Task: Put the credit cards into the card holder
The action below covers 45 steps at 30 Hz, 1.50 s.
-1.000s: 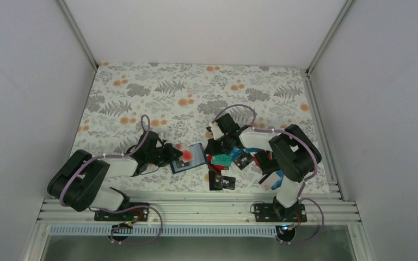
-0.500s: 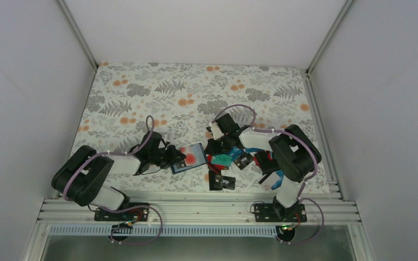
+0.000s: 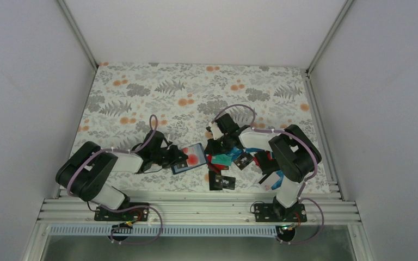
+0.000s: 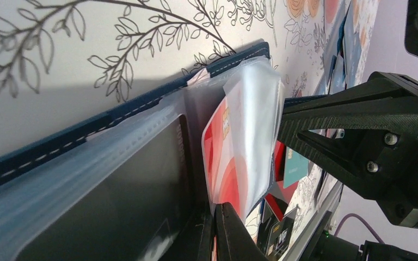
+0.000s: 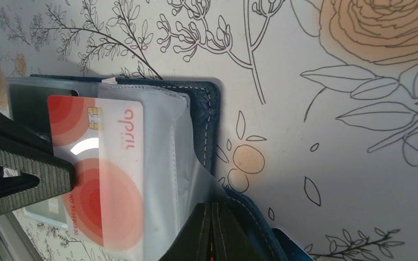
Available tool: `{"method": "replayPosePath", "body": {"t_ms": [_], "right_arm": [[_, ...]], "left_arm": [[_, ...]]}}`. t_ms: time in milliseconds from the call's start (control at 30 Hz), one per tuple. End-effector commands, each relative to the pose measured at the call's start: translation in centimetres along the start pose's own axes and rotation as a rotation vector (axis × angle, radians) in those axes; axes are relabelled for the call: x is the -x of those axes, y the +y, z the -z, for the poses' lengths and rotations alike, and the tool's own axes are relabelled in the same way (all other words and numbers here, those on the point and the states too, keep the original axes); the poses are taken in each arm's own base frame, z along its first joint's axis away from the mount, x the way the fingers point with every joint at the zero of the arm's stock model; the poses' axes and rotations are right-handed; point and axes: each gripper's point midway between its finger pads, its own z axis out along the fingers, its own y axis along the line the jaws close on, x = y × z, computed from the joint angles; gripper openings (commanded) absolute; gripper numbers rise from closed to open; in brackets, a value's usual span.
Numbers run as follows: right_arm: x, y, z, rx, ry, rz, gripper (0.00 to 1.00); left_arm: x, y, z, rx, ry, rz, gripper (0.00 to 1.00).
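Note:
The navy card holder (image 3: 196, 162) lies open between my grippers, its clear sleeves up. A red-and-white credit card (image 3: 189, 157) sits partly inside a sleeve. My left gripper (image 3: 182, 159) is shut on that card's left edge; in the left wrist view (image 4: 216, 217) the jaws pinch the card (image 4: 226, 163). My right gripper (image 3: 211, 150) is shut on the holder's right side; in the right wrist view (image 5: 212, 209) the jaws pinch the clear sleeve (image 5: 196, 174) at the navy edge (image 5: 209, 117). The card (image 5: 98, 179) shows there too. A black card (image 4: 114, 206) fills another sleeve.
Loose cards lie under and beside the right arm: a teal one (image 3: 221, 160), black ones (image 3: 223, 181), a red one (image 3: 264, 158) and a pale-and-blue one (image 3: 272, 179). The metal rail (image 3: 196, 206) runs along the near table edge.
My left arm has moved to the right, carrying the red-and-white card further towards the holder's sleeve. The right gripper and the holder have stayed put.

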Motion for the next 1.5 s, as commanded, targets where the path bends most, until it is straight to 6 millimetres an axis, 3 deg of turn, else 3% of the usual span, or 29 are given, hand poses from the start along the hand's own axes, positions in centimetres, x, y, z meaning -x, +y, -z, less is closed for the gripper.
{"method": "replayPosePath", "body": {"t_ms": [0, 1167, 1467], "right_arm": [[-4.9, -2.2, -2.0, -0.095, 0.158, -0.045, 0.04], [-5.1, -2.3, -2.3, -0.093, 0.162, -0.036, 0.04], [-5.0, -2.5, -2.4, -0.098, 0.159, -0.031, 0.04]], "left_arm": [[-0.5, 0.8, -0.8, 0.034, 0.021, 0.020, 0.02], [0.2, -0.8, -3.4, 0.058, -0.019, 0.056, 0.03], [-0.2, -2.0, -1.6, 0.127, 0.006, 0.019, 0.30]]}}
